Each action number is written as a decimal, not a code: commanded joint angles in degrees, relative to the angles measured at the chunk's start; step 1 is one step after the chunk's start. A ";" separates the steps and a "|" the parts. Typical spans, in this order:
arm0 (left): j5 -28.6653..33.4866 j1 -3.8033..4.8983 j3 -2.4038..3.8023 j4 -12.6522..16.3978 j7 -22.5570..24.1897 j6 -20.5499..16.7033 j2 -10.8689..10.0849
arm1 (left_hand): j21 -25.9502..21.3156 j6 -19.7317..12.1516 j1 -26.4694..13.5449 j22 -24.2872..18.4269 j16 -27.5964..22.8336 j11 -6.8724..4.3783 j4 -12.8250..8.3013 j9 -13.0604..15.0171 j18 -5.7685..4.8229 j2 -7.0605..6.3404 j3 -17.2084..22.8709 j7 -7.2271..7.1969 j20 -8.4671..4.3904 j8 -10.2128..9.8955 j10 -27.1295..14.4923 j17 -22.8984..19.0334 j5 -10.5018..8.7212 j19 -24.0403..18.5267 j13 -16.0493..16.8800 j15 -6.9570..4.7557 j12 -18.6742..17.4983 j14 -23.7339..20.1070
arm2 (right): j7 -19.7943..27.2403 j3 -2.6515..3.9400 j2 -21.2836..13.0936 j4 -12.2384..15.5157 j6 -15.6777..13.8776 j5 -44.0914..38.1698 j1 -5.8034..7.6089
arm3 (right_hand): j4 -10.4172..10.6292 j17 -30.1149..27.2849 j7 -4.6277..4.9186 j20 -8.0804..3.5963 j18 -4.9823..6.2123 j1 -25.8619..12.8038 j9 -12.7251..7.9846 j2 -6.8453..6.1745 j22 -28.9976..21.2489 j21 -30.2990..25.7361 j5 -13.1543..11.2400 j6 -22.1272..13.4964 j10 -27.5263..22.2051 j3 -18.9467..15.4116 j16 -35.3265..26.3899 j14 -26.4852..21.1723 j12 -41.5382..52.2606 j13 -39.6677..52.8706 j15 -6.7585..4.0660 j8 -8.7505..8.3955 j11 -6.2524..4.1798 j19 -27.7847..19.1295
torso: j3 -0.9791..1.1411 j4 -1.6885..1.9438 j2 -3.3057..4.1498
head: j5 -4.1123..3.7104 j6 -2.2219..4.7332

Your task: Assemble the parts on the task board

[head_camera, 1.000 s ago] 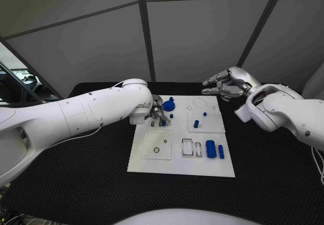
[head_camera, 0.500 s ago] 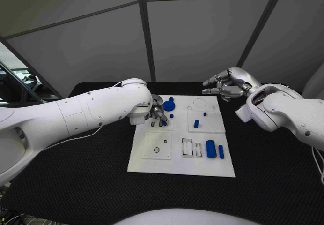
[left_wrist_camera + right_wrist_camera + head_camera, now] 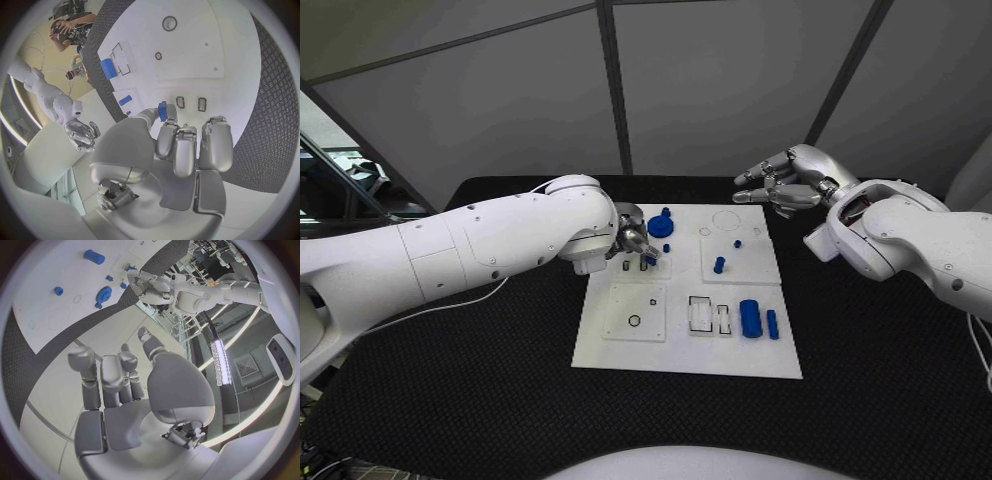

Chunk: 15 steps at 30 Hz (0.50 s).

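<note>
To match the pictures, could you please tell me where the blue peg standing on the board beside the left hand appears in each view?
Head view: blue peg on the task board, right of the left hand.
Left wrist view: blue peg beside the thumb.
Right wrist view: blue peg between the blue disc and the left hand.
Shared landmark: the left hand, pinching a small blue part.

- Your head view looks down from above at the whole task board.
- Your left wrist view sits close behind the left hand, over that board.
- Your right wrist view faces it from farther off.
</note>
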 commanded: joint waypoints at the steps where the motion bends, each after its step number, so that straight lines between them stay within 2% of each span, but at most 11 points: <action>1: 0.91 -0.10 0.05 1.29 -0.21 -4.94 -0.78 | 0.39 0.23 -2.05 0.68 0.34 -1.34 -9.37 0.79 0.24 -0.46 11.51 -0.10 -0.06 0.20 3.43 15.08 0.31 0.24 13.16 0.14 -0.14 5.61 | 0.21 0.05 -0.03 0.03 0.51 -0.05 0.13 | -0.23 -0.08 0.06 -0.13 0.51 -0.05 0.05 0.64 -0.07 -0.23 0.38 -0.30 0.25 0.20 -0.31 0.42 0.11 0.02 -0.11 -0.24 -0.12 0.03 | 0.05 0.04 0.00 | 0.29 -0.16; 6: -0.07 -0.55 0.04 2.44 -1.15 -4.55 -1.79 | 0.42 0.30 -2.71 0.80 0.34 -1.30 -9.63 1.14 0.23 -0.78 12.60 -0.13 -0.09 0.26 3.44 15.08 0.31 0.29 13.17 0.07 -0.19 5.61 | 0.21 0.05 -0.06 -0.01 0.55 -0.05 0.13 | -0.22 -0.14 0.06 -0.13 0.52 -0.09 0.05 0.65 -0.14 -0.28 0.38 -0.30 0.26 0.19 -0.38 0.41 0.12 0.02 -0.11 -0.24 -0.11 0.01 | 0.07 0.19 0.00 | 0.51 -0.22; 15: -3.85 -1.43 0.04 2.49 -2.61 -2.89 -2.50 | 0.45 0.33 -2.94 0.88 0.34 -1.31 -9.83 1.29 0.21 -0.92 13.12 -0.13 -0.11 0.28 3.44 15.08 0.36 0.34 13.17 0.06 -0.24 5.61 | 0.17 0.05 -0.11 -0.03 0.54 -0.06 0.13 | -0.20 -0.09 0.07 -0.13 0.49 -0.16 0.05 0.65 0.01 -0.21 0.37 -0.30 0.23 0.17 -0.37 0.43 0.07 -0.06 -0.11 -0.24 -0.11 0.12 | 0.01 -0.06 0.01 | 0.93 -0.47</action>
